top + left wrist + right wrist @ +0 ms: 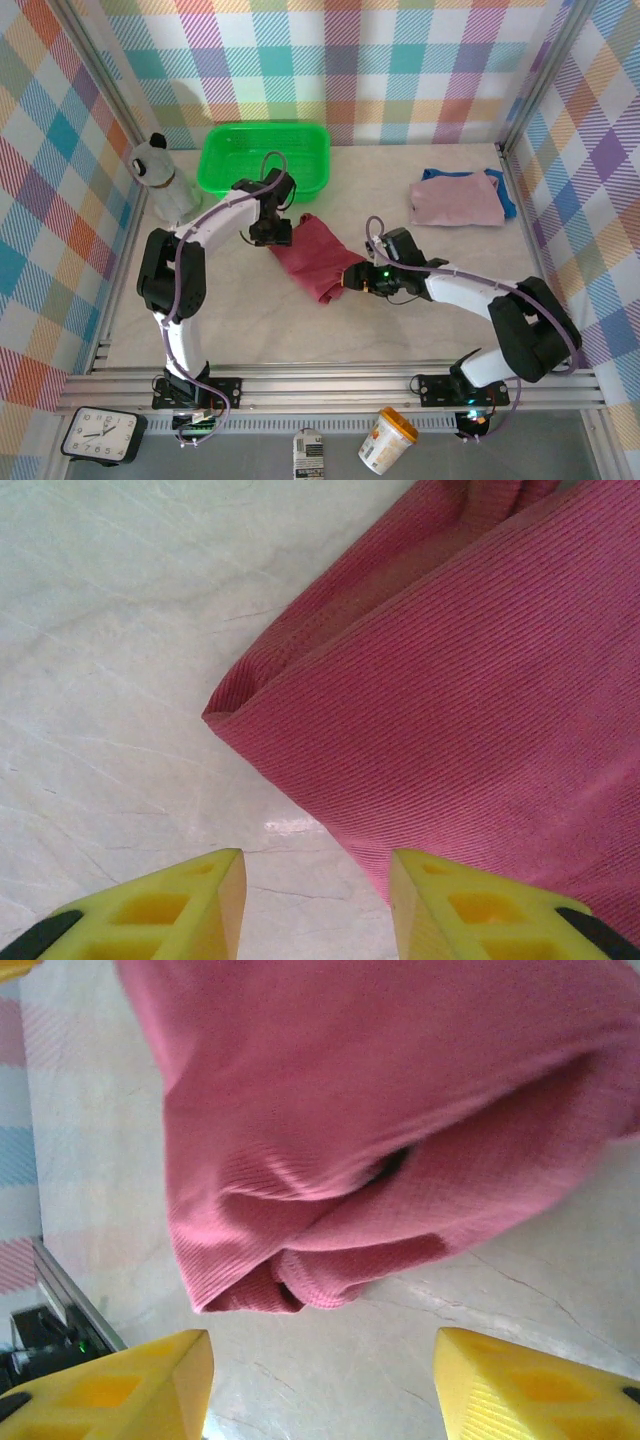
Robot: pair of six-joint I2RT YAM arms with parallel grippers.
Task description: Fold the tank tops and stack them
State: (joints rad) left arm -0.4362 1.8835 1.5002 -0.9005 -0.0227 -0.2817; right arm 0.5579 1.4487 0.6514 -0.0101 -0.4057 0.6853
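Both jaws apart: left claw and right claw flanked the folded dark red ribbed-cloth tank top at worktop centre.

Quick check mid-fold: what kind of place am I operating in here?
Probably a staged robot test cell, not a home: colourful plaid cloth walls box in a pale marble-look table, and a silver aluminium mounting rail runs along its near edge.
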